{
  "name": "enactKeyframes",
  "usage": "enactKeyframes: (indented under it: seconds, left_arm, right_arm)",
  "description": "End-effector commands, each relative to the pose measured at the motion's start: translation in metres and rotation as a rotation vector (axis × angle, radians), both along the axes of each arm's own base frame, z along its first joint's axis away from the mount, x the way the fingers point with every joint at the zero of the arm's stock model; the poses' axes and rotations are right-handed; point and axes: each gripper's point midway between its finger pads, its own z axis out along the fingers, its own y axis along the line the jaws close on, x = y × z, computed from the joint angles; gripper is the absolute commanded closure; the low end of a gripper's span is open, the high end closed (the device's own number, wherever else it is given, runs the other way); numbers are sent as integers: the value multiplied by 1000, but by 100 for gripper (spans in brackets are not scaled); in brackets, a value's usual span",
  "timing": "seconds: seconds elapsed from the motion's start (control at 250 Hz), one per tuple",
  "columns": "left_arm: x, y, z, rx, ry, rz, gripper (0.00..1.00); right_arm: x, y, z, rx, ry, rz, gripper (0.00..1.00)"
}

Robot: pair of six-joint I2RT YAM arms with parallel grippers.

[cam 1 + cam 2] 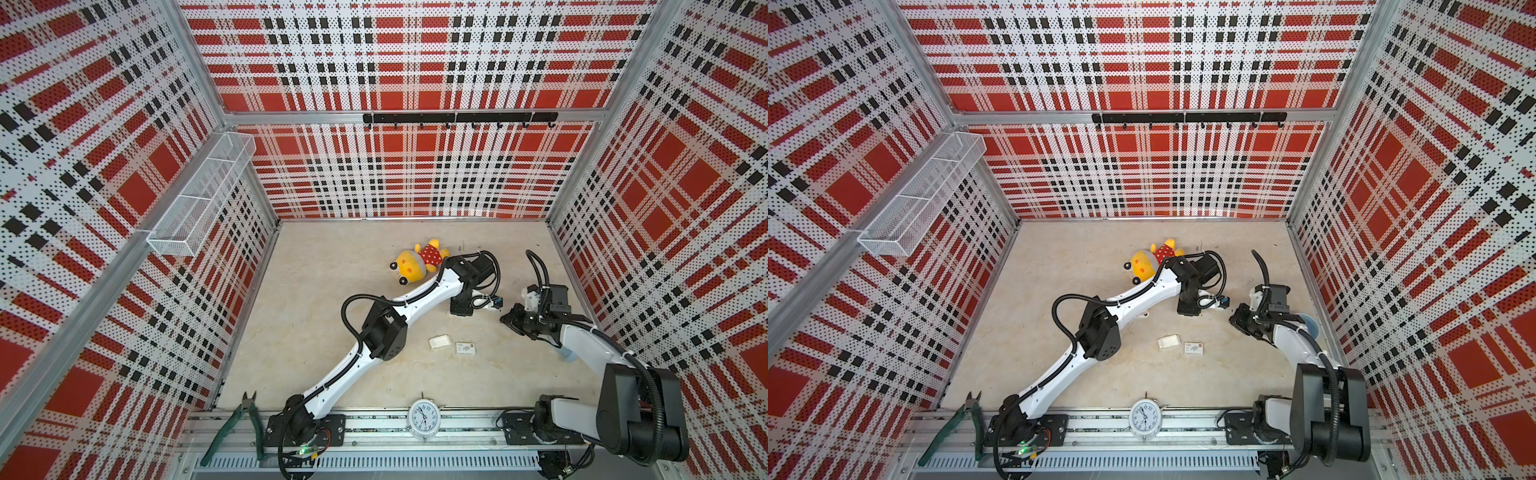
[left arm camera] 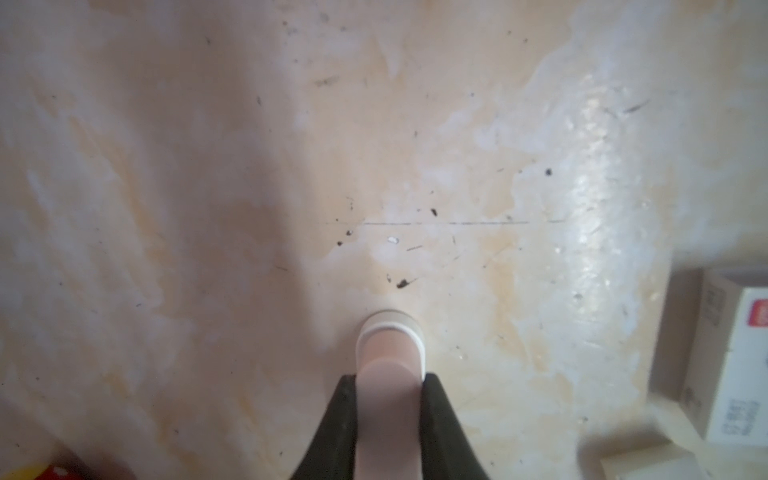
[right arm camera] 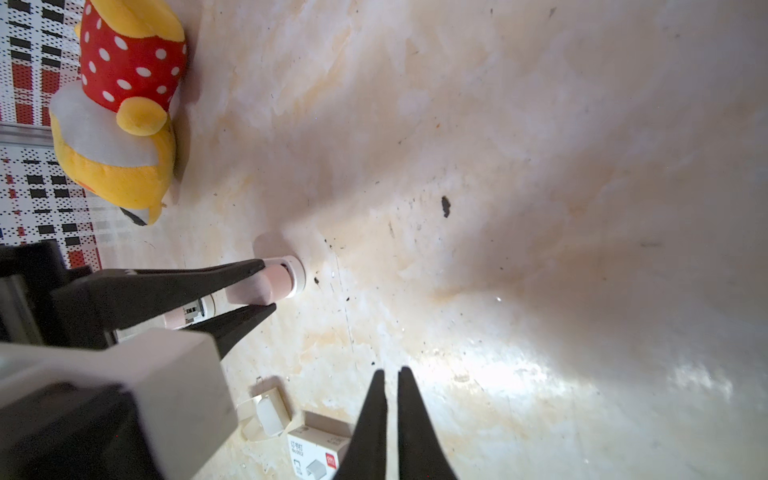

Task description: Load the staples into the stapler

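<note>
Beige marbled table (image 1: pixel 332 316) is the cell floor, w/ plaid perforated walls (image 1: pixel 415 166) round it. L arm (image 1: pixel 353 357) stretches diagonally from the front rail to mid-table. R arm (image 1: pixel 590 345) bends in from the right side. Yellow plush toy (image 1: pixel 415 262) in a red spotted dress lies toward the back, just beside the L arm's wrist. Green-handled pliers (image 1: pixel 232 424) sit on the front rail at left, and a white alarm clock (image 1: pixel 424 417) sits btwn the two arm bases. Small white box w/ grey print (image 1: pixel 465 348) lies flat nearer the front than the grippers. An open white tray (image 1: pixel 439 341) is just beside it; its contents are too blurred to tell. L gripper (image 2: pixel 390 378) points down at the table, fingers clenched on a pink stapler (image 3: pixel 282 280). The stapler's white end touches the table in both wrist views. R gripper (image 3: pixel 391 372) is near it on the right, fingers pinched almost together w/ only a thin slit and nothing btwn them. Staples: can't tell where they are, too small or blurred in every view.
</note>
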Motion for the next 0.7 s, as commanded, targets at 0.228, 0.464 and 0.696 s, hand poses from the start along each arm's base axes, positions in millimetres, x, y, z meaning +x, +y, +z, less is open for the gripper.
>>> enactKeyframes:
  seconds: [0.228, 0.464, 0.696]
  left_arm:
    - [-109, 95, -75, 456, 438, 0, 94]
    - [-98, 84, -45, 383, 391, 4, 93]
    - [-91, 81, -24, 338, 365, 11, 93]
  right_arm:
    - [1, -2, 1, -8, -13, -9, 90]
    - [4, -2, 6, -9, -24, -7, 90]
    - [6, -2, 8, -10, -27, -5, 90]
